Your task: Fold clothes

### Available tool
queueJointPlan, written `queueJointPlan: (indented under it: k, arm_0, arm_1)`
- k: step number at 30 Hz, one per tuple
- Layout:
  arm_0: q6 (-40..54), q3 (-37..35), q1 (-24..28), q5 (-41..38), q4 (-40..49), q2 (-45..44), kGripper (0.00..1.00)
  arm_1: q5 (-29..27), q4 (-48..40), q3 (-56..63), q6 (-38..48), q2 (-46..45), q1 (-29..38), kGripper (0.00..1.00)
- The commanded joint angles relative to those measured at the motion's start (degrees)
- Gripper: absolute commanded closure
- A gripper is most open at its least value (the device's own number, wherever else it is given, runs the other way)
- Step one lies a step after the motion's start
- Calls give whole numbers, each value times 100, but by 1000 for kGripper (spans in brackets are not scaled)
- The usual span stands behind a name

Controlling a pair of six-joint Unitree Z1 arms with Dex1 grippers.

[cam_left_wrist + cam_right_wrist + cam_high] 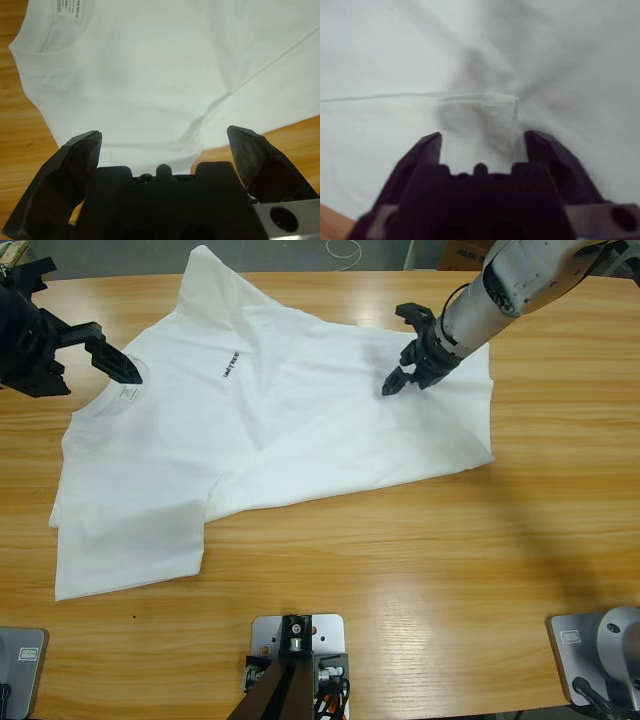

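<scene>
Between the two grippers the T-shirt lies spread across the table, collar toward the left gripper, hem toward the right gripper. One sleeve points away past the far table edge; the other lies near the front-left corner of the cloth. Mostly flat, with wrinkles and one long diagonal crease running from the near sleeve toward the hem.

Progress, as a judgement: early. No finished fold shows. Sleeves, sides and the lengthwise fold all look left to do.

Left gripper: jaws spread wide, nothing between them. It hovers well above the shirt, near the collar.

Right gripper: jaws still partly open around a small raised ruck of T-shirt fabric near the hem end.

What each view adds:
- High view gives the whole layout, both arms, and a small dark print on the cloth, lying between the two grippers. It does not settle whether the right jaws hold cloth or only press on it.
- Right wrist view shows the jaws still partly open: a bunched tuft of white fabric stands up between the jaw tips, with folds radiating from it. Nothing else but cloth shows, save a sliver of table.
- Left wrist view shows the collar rim and label ahead of the open jaws, and wood beyond the cloth on both sides.
</scene>
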Motion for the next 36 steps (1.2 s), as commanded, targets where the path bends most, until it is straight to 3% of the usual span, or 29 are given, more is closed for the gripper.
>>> queueJointPlan:
  k: [1,6,8,9,13,20,22,24,26,31,36]
  arm_0:
    - [-73,234,46,-55,-104,206,23]
    - [-85,259,0,-64,-157,245,23]
    - [-94,264,-30,-64,-157,250,23]
    - [-99,273,-30,-64,-157,243,23]
    - [-99,303,-30,-64,-157,189,23]
    - [-175,317,-139,-64,-183,99,21]
    - [-294,391,-153,-69,-180,-45,33]
    - [-509,554,-149,-78,-171,-311,143]
    - [-755,788,-112,-159,-160,-606,184]
    - [-1553,1569,-75,-639,-157,-1200,162]
    - [-2180,2295,-139,-1055,-153,-1550,87]
  arm_1:
    - [35,58,-27,-132,236,-45,686]
    - [-212,58,-4,-146,43,-13,694]
    - [-192,58,19,-199,58,-9,983]
    - [-169,58,27,-223,72,-9,1000]
    - [-206,58,73,-255,-123,3,1000]
    - [-321,299,743,28,-1694,669,1000]
    - [-213,409,1126,360,-2116,987,1000]
    - [-73,606,1525,824,-2545,1300,1000]
    - [80,835,1901,1405,-2997,1550,1000]
    - [282,1542,2472,2623,-3754,1766,1000]
    - [337,2324,2794,2936,-3862,1775,1000]
